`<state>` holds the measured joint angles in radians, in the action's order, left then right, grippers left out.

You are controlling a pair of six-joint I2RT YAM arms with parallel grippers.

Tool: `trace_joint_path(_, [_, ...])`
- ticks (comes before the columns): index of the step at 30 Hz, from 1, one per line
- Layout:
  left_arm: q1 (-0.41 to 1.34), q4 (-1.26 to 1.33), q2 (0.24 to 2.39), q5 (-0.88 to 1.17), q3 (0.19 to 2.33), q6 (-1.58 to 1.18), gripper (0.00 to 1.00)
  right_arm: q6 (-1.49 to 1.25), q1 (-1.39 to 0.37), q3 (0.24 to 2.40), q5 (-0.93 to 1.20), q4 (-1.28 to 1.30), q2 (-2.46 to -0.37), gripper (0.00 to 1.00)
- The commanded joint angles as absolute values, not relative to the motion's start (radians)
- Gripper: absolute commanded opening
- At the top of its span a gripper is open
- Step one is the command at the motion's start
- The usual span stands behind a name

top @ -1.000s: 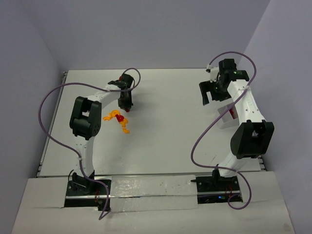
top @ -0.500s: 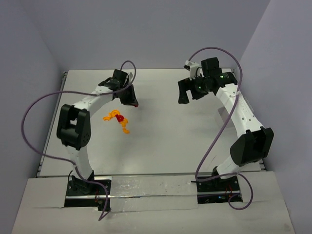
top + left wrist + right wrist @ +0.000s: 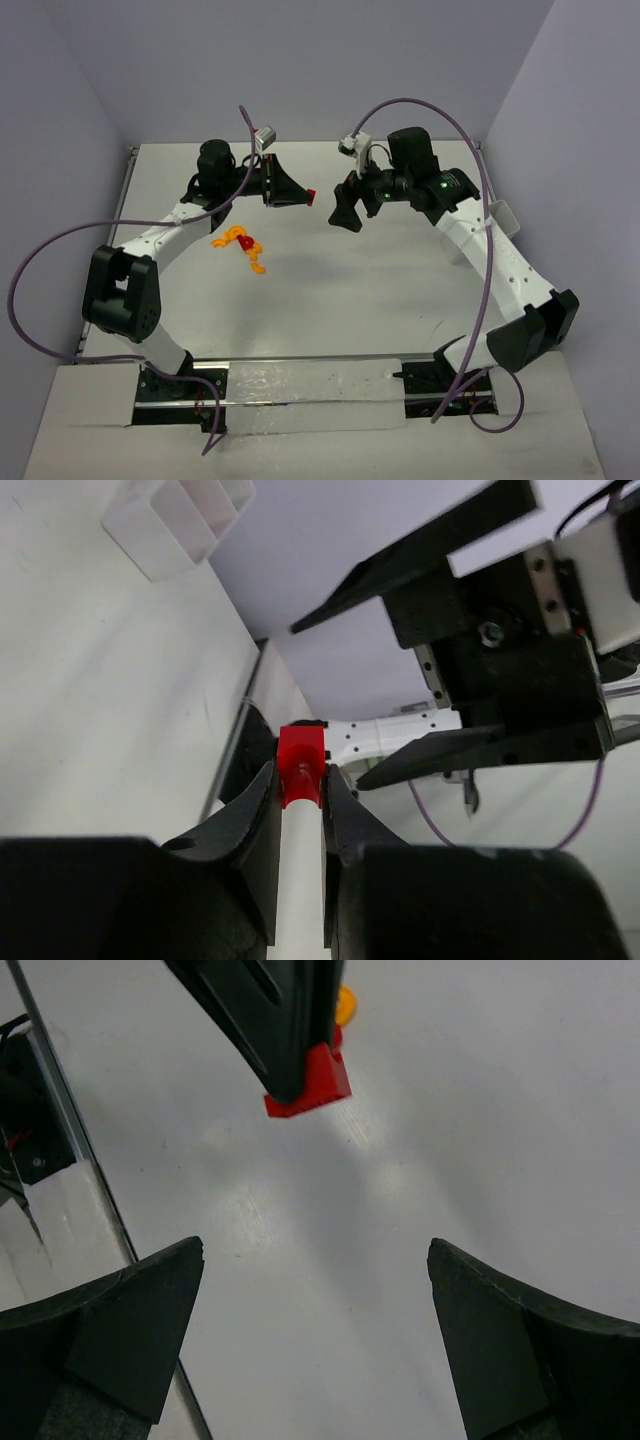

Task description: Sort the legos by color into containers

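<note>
Plainly, everything turns on the red brick that the left end effector holds pinched at its very tips, lifted off the desk and aimed sideways. The right end effector sits just right of that brick, at about the same height, its fingers spread wide and facing it. The two are near but apart.

From the right wrist, the brick lies ahead of the gap and above its middle, so by my reading the right end effector has to travel forward and shift a little that way before closing. The brick's longer edge runs roughly along the line between the two right fingers, slightly tilted. That would suit a grip on its short ends, though I cannot be sure of its exact proportions.

From the left wrist, the brick looks like hard, glossy moulded plastic with sharp corners. It is far narrower than the matte black wedge-shaped fingers clamping it, and little of it sticks out to grab.

Down and left of the brick, the remaining legos lie in a loose orange and red cluster on the desk. Far right of the brick, beyond the right arm, stands a white thin-walled container, ribbed with dividers in the left wrist view. The right arm is clearly nearer to it.
</note>
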<state>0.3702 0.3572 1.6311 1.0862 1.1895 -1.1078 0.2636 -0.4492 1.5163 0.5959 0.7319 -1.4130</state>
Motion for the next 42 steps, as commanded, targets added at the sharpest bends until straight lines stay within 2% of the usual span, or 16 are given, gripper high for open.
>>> trace_joint_path(1, [0.372,0.581,1.606,1.200,1.171,-1.247,0.00,0.420,-0.470,1.536,0.616,0.691,-1.343,1.00])
trace_joint_path(5, [0.385,0.546,1.587,1.181,1.155,-1.241,0.00,0.464,-0.479,1.572,0.652,0.714,-1.361,1.00])
trace_joint_path(10, [0.397,0.400,1.583,1.158,1.184,-1.185,0.00,0.475,-0.547,1.610,0.577,0.728,-1.402,1.00])
trace_joint_path(22, [0.426,0.350,1.571,1.144,1.188,-1.161,0.00,0.479,-0.618,1.657,0.522,0.731,-1.455,0.99])
trace_joint_path(28, [0.437,0.338,1.568,1.143,1.187,-1.154,0.00,0.476,-0.620,1.666,0.517,0.721,-1.474,0.96])
trace_joint_path(35, [0.439,0.350,1.569,1.146,1.189,-1.171,0.00,0.490,-0.620,1.660,0.518,0.724,-1.489,0.85])
trace_joint_path(39, [0.440,0.355,1.571,1.147,1.188,-1.176,0.00,0.493,-0.620,1.656,0.517,0.718,-1.490,0.69])
trace_joint_path(42, [0.439,0.367,1.576,1.150,1.185,-1.191,0.00,0.498,-0.620,1.655,0.517,0.723,-1.494,0.64])
